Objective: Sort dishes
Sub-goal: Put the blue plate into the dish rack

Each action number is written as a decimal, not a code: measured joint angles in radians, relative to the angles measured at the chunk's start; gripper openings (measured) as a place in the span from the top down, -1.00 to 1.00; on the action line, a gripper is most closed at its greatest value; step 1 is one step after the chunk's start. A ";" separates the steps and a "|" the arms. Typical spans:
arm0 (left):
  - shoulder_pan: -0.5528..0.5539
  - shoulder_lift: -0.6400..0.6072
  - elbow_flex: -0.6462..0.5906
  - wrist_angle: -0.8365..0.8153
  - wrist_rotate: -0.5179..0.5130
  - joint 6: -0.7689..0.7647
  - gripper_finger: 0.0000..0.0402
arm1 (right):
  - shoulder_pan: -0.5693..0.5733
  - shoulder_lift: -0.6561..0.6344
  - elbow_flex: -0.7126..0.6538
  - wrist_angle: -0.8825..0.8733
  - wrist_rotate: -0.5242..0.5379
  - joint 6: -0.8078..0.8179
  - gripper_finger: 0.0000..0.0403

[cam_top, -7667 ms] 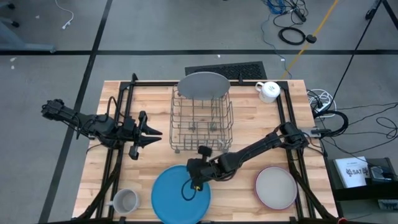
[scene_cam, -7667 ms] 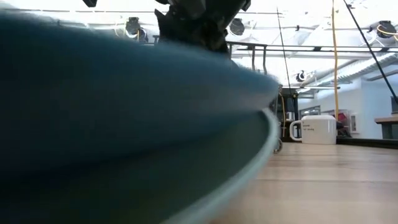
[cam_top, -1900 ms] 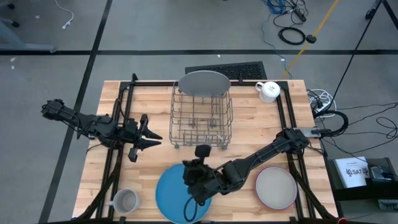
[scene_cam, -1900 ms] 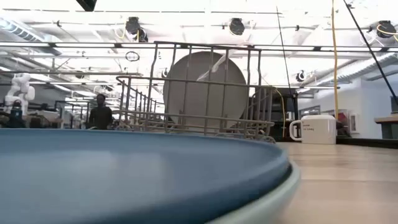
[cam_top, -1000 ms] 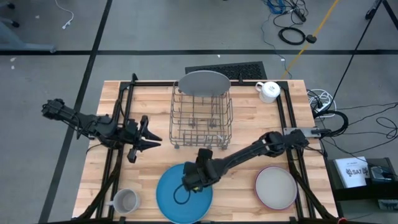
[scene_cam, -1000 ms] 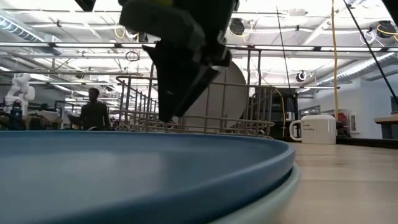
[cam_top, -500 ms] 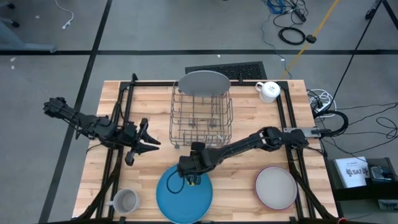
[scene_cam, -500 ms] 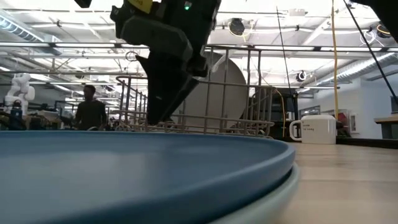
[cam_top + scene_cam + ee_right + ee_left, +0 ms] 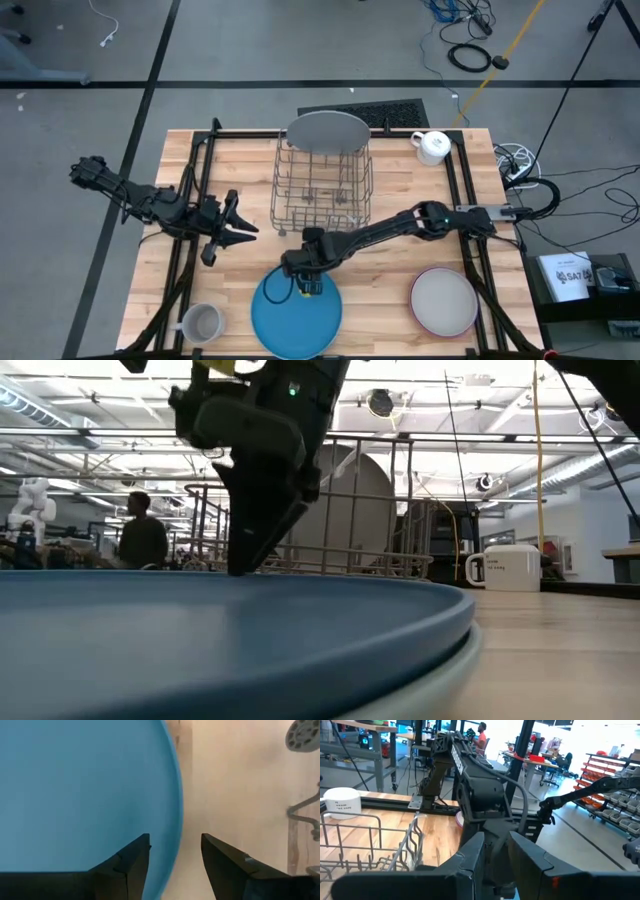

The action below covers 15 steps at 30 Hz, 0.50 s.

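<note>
A dark blue plate [image 9: 297, 318] lies flat at the near middle of the table, on top of a lighter plate whose rim [image 9: 440, 678] shows under it in the low view. My right gripper [image 9: 303, 288] is open and points down over the blue plate's far rim [image 9: 176, 815]. One finger is over the plate and the other over the bare wood. A large grey plate [image 9: 327, 131] stands on edge in the far end of the wire rack [image 9: 322, 195]. A grey plate with a pink rim [image 9: 444, 302] lies at the near right. My left gripper [image 9: 240, 228] hovers open and holds nothing, left of the rack. My right gripper comes at the blue plate's far rim [image 9: 175, 827] from above, with its fingers on either side of the rim. Its lower fingertip [image 9: 236, 567] reaches down to the plate's top. I cannot tell whether it touches. The plate lies flat on the plate under it.
A white mug [image 9: 432, 146] stands at the far right corner and a grey mug [image 9: 201, 323] at the near left corner. Black frame rails [image 9: 190, 200] run along both sides of the table. People and workbenches show in the room beyond.
My right gripper has come down close to the blue plate's far rim. The blue plate has come down from a tilt to lie flat; the other plates have not moved.
</note>
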 joint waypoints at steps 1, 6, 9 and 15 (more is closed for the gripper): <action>0.000 0.000 0.000 0.000 0.000 0.000 0.57 | -0.002 0.005 0.000 0.006 -0.020 0.000 0.15; 0.000 0.000 0.000 0.000 0.000 0.000 0.57 | -0.003 0.026 0.000 0.010 -0.018 0.010 0.16; 0.000 0.000 0.000 0.000 0.000 0.000 0.57 | -0.001 0.034 0.000 0.019 -0.005 0.010 0.25; 0.000 0.000 0.000 -0.001 0.000 0.001 0.57 | -0.003 0.035 0.000 0.024 0.002 0.008 0.67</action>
